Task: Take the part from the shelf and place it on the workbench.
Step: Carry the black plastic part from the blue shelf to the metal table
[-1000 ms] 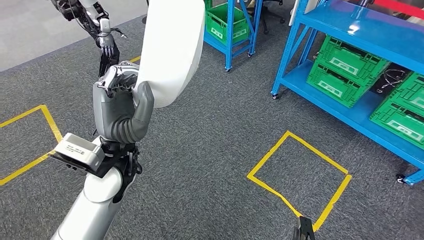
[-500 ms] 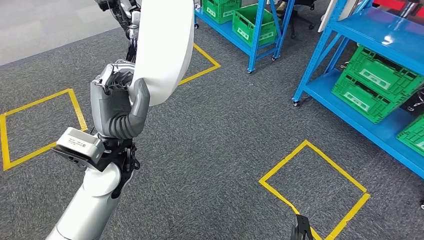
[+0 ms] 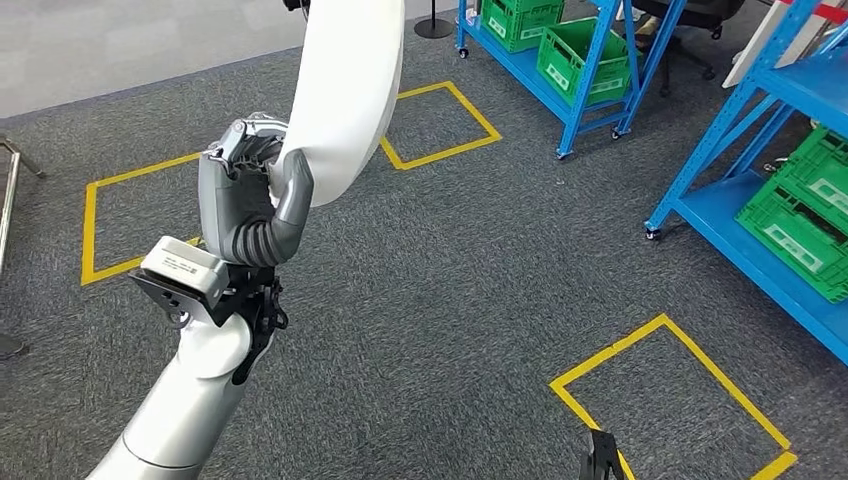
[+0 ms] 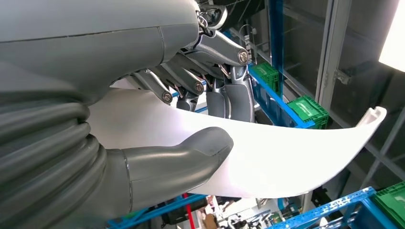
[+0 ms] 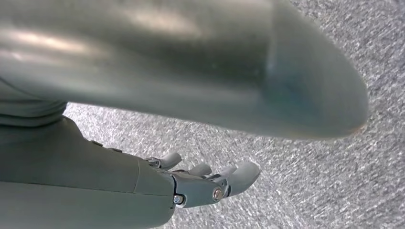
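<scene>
**Part in hand, bench not yet in sight**

My left hand (image 3: pixel 250 205) is wrapped round the lower end of the white part (image 3: pixel 345 90), thumb (image 4: pixel 191 155) pressed on one face and fingers (image 4: pixel 229 95) curled over the other. The part is long, curved and smooth, and most of it stands up well above my grip. I judge that to be the risk: held so near one end, it could lever or slide through my fingers if my walk jolts it, and the slick surface gives the thumb little to bite on.

My right hand (image 5: pixel 205 183) hangs over the grey carpet (image 3: pixel 450 280); it holds nothing, and its fingers look loosely extended, though the blur makes that hard to be sure of.

Farther off, the high tip could catch the blue shelves (image 3: pixel 600 60) with their green crates (image 3: pixel 800 220) if I turn too close.
</scene>
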